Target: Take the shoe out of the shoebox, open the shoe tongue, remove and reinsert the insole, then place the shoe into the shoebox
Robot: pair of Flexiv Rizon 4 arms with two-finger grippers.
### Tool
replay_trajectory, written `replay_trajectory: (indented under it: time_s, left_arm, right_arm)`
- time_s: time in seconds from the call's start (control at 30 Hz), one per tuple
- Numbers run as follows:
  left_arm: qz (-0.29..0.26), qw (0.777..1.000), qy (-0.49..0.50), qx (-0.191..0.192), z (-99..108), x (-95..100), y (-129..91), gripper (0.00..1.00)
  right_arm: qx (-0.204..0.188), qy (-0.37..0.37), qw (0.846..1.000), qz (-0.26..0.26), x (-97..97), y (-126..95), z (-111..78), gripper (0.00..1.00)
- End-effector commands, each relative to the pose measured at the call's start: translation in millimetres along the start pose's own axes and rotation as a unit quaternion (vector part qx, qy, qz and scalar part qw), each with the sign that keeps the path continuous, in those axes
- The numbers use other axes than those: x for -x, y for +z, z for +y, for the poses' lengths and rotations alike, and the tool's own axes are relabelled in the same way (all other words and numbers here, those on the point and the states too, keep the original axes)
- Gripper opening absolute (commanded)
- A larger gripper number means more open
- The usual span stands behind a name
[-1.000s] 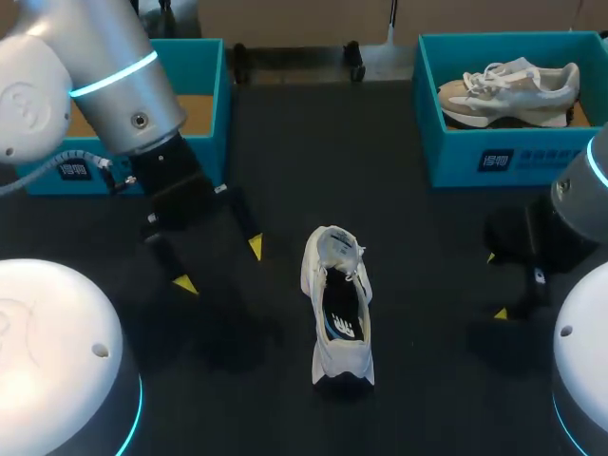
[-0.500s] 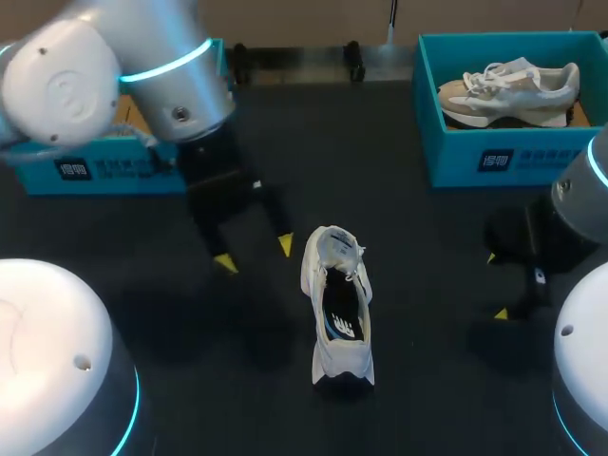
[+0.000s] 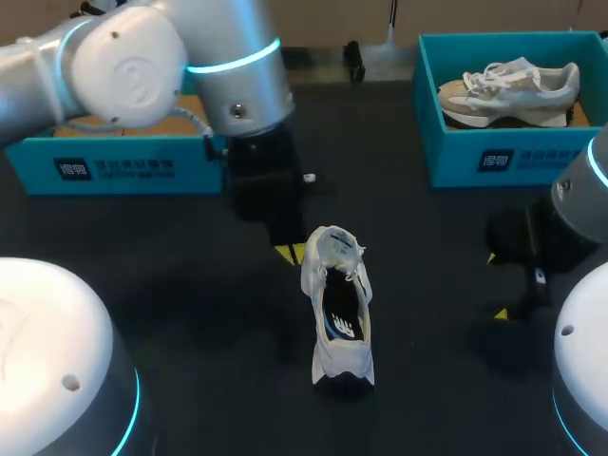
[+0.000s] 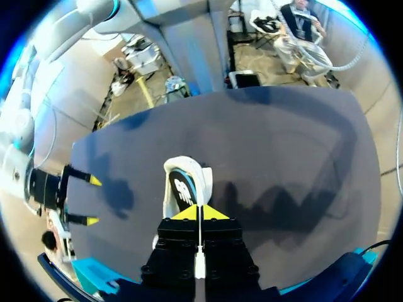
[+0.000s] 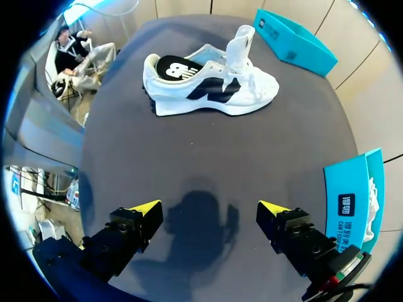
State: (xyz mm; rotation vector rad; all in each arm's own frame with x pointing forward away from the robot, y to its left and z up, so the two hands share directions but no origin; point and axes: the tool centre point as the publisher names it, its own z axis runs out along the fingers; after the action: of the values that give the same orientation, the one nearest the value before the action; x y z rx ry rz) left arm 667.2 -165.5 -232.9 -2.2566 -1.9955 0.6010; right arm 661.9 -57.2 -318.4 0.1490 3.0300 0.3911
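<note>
Moved since the earlier frames: the left arm has swung from the upper left of the frame toward the middle. Its left hand, fingers spread before, now has its 2 yellow tips pressed together with nothing between them. It sits just beside the toe end of the white sneaker; contact cannot be confirmed. The sneaker has not shifted.

Right hand: at the right of the frame, well apart from the sneaker, fingers spread wide, empty.

Location: the sneaker is out of its box, upright on its sole on the dark surface, lower middle of the frame, toe toward the top. The tongue stands raised. The insole lies seated inside, its heel print showing. The left shoebox, upper left, looks like the free one. The right shoebox, upper right, holds a grey sneaker.

Handling assessment: the sneaker is likely light and apt to slide or tip on the smooth surface if pushed from 1 side, so it may need bracing. The upper looks soft and will buckle under a pinch, while the sole and heel cup should be stiffer. The insole is probably thin, flexible foam, best pinched at its heel edge and peeled upward. For lifting, the heel collar or the sidewalls at midfoot are the better hold.
</note>
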Motion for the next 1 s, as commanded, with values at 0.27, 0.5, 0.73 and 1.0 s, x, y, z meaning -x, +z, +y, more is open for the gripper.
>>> replay_trajectory:
  time_s: [0.27,0.5,0.73,1.0]
  left_arm:
    - [0.055,0.998,0.004,-0.019,12,8.9,1,0.00]
    - [0.086,0.995,0.042,-0.038,13,23.9,24,0.00]
    - [0.094,0.990,0.095,-0.052,-1,20.7,51,0.00]
    - [0.105,0.987,0.115,-0.050,-1,18.5,52,0.00]
  right_arm:
    - [0.000,0.000,1.000,-0.001,-1.5,-1,-0.5,1.00]
    - [0.000,0.000,1.000,-0.001,-1.5,-1,-0.5,1.00]
    - [0.000,0.000,1.000,-0.001,-1.5,-1,-0.5,1.00]
    - [0.000,0.000,1.000,-0.001,-1.5,-1,-0.5,1.00]
